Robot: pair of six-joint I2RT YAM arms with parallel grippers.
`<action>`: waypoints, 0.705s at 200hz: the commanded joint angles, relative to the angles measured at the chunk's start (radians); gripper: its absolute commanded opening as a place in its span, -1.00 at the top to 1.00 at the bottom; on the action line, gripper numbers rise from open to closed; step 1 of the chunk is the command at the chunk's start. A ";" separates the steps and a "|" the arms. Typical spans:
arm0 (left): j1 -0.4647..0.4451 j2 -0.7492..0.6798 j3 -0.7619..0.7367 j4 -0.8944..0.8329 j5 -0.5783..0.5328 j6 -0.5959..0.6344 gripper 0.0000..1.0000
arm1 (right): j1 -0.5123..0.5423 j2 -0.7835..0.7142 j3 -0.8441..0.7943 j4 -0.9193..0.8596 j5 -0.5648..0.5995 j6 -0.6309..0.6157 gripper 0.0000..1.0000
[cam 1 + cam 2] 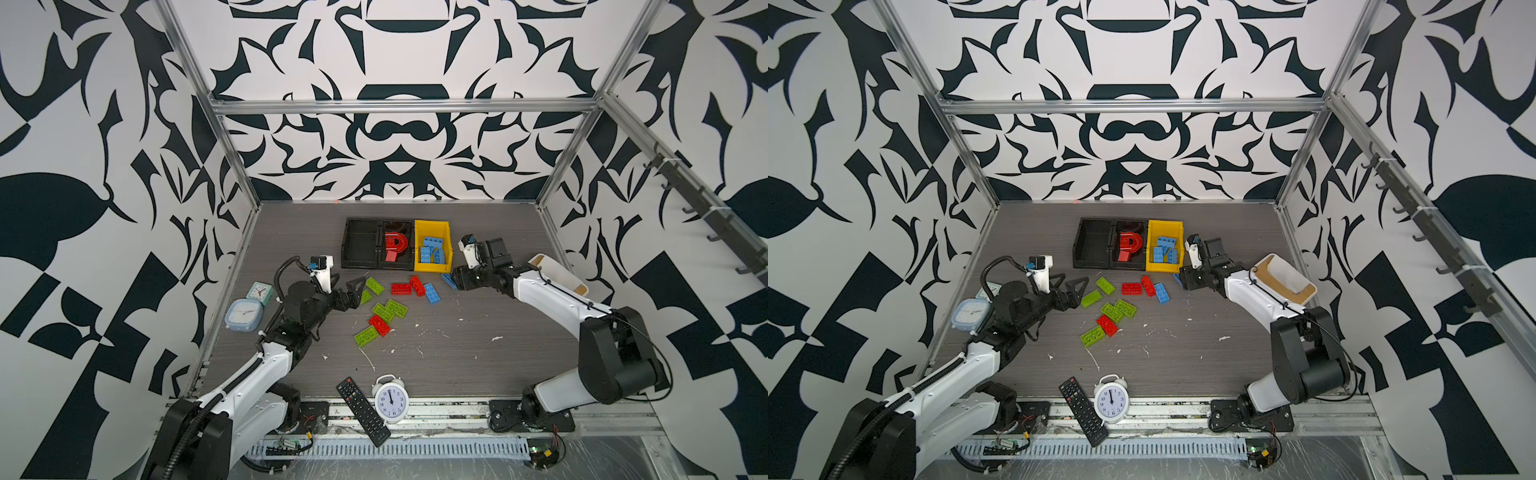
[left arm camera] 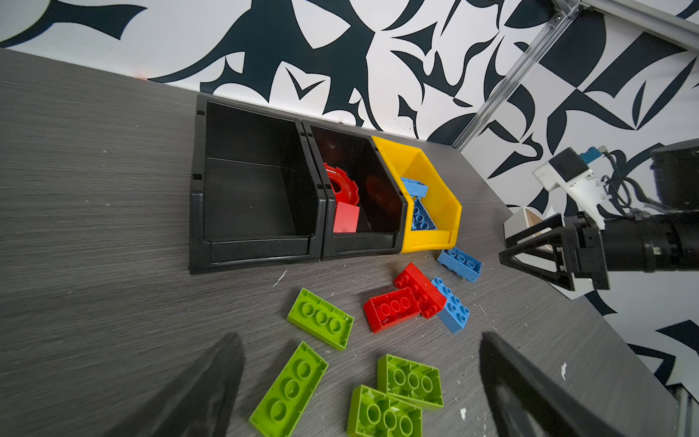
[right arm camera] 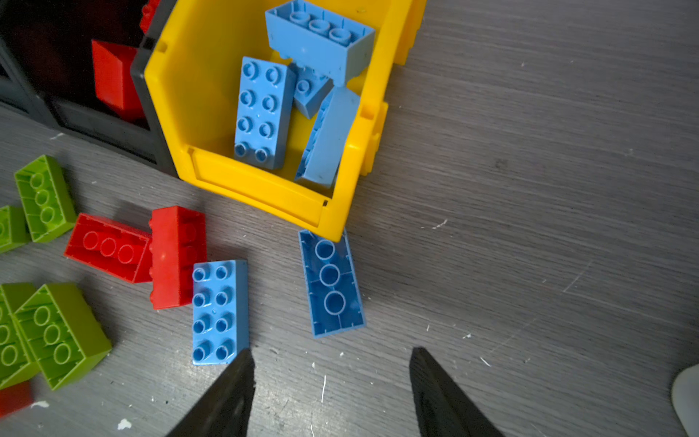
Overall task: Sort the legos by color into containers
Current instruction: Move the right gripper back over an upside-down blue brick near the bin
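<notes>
Yellow bin, one: it is sitting at the back of the grey table, pressed against the right end of the black double bin, and it is holding a pile of blue bricks. Black double bin: its left compartment is showing bare floor, while its right compartment is holding the red arch piece. Loose stock is lying in front of the bins. You are looking at one overturned blue brick, hollow side up, with one end at the yellow bin's front corner; one studs-up blue brick lying alongside a red brick on its side; and an overturned red brick butting against that one. Five green bricks are lying scattered nearer the left arm, with a third red brick sitting among them. Your right gripper is hovering just short of the overturned blue brick, its jaws standing apart with nothing between them. Your left gripper is hanging over the green bricks, its jaws spread wide and gripping nothing. Sundries: a white box with tan rim is sitting behind the right arm, two pale square clocks are resting at the table's left edge, and a black remote and a white alarm clock are sitting at the near edge.
</notes>
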 commanded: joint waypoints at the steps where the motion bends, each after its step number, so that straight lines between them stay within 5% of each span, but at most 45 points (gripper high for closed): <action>1: -0.002 0.003 0.001 0.005 -0.008 0.004 -0.99 | 0.013 0.001 0.021 -0.016 0.042 -0.025 -0.35; 141: -0.002 -0.004 0.001 -0.003 -0.017 0.007 -0.99 | 0.041 0.178 0.102 0.019 0.079 -0.063 -0.31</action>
